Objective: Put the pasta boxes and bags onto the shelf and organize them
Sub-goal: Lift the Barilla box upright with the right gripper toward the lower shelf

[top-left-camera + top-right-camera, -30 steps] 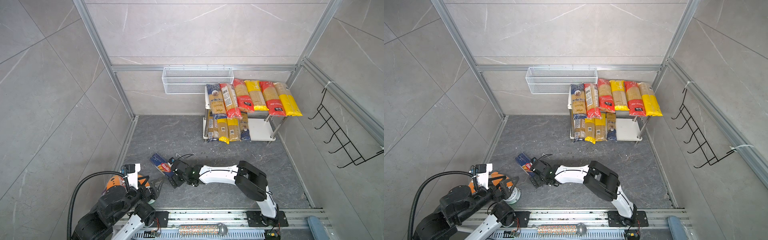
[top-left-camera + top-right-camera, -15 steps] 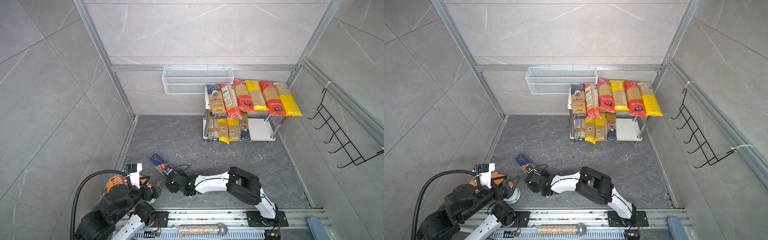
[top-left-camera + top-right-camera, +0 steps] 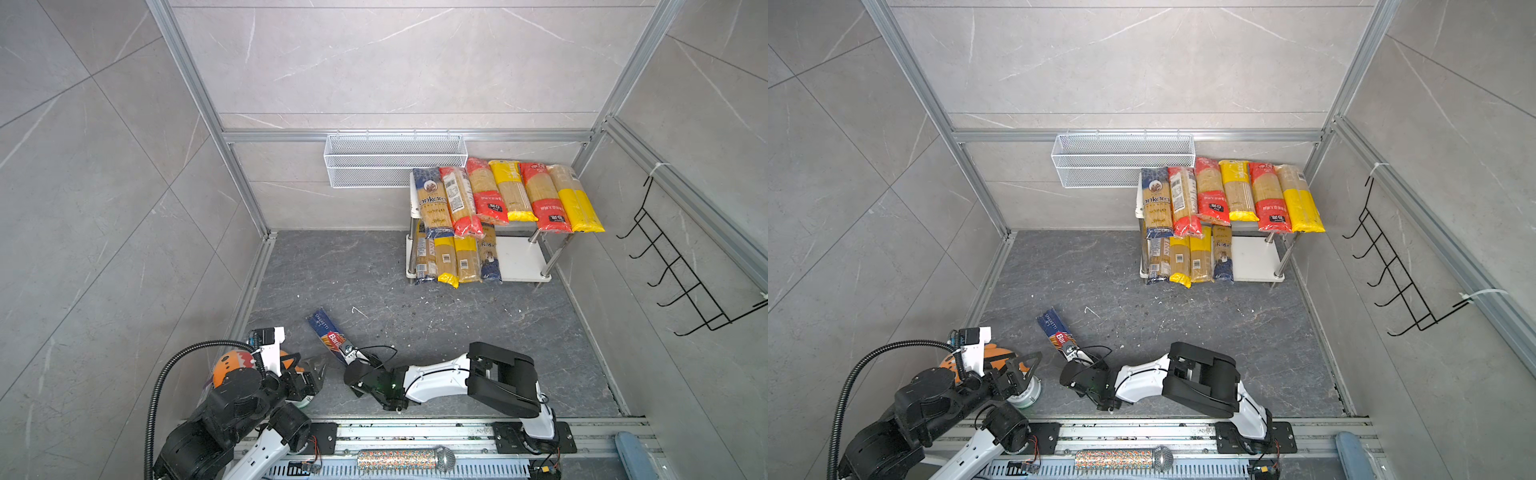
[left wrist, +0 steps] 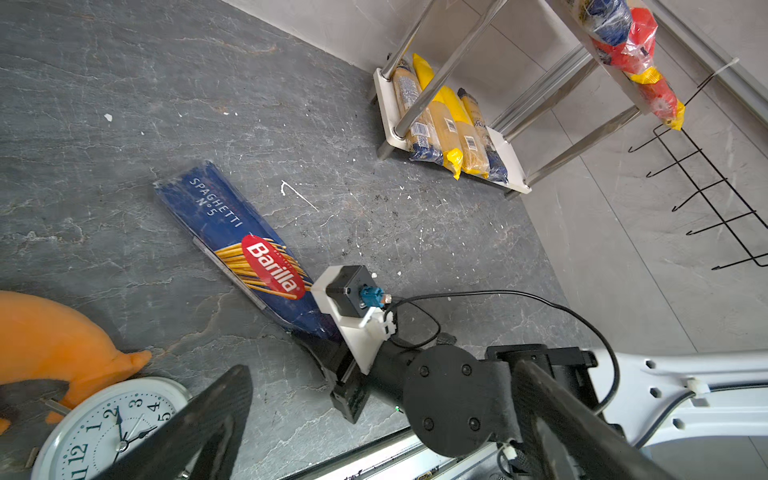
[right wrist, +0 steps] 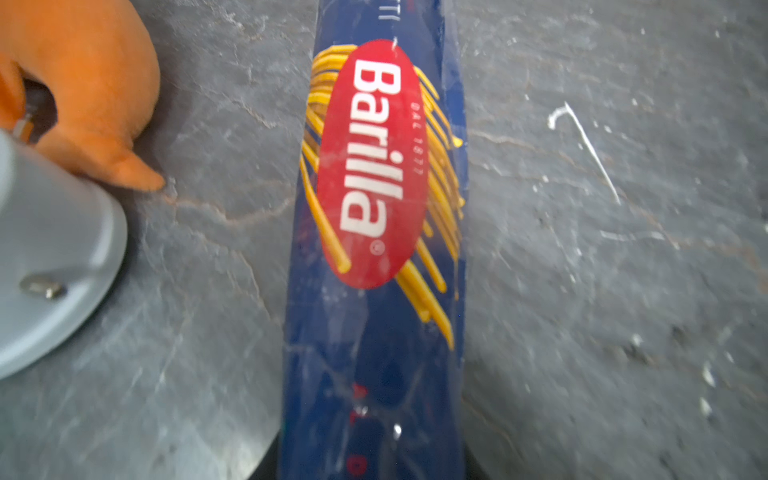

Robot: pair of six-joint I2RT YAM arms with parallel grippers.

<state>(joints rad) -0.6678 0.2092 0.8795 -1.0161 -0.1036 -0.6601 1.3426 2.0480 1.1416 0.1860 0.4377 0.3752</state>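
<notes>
The Barilla box [image 4: 245,245] lies flat on the bench [image 3: 436,332] close to its front edge and left of the middle, with its far end angled toward the rear left corner. My right gripper [image 4: 322,345] sits over the box's near end. In the right wrist view the jaws press against both long sides, so I read this as a closed grip on the box, which has not yet left the bench. My left gripper [image 3: 318,370] stands wide open and empty near the front left corner, beside an orange toy [image 4: 54,332] and a clock [image 4: 112,424]. The shelf [image 3: 519,257] stands in the rear right corner. Its upper board is covered by six bags [image 3: 503,195]. Four bags [image 3: 453,257] fill the left part of the lower board, and the right part is bare. Because the grip is at one end, the long box will probably droop or swivel. Confirm the grip is firm, raise the box straight up, keep it level and move slowly. Keep it clear of the toy and clock. I judge the bare lower board the best target: insert the box lengthwise between the front legs, parallel to the bags beside it.
</notes>
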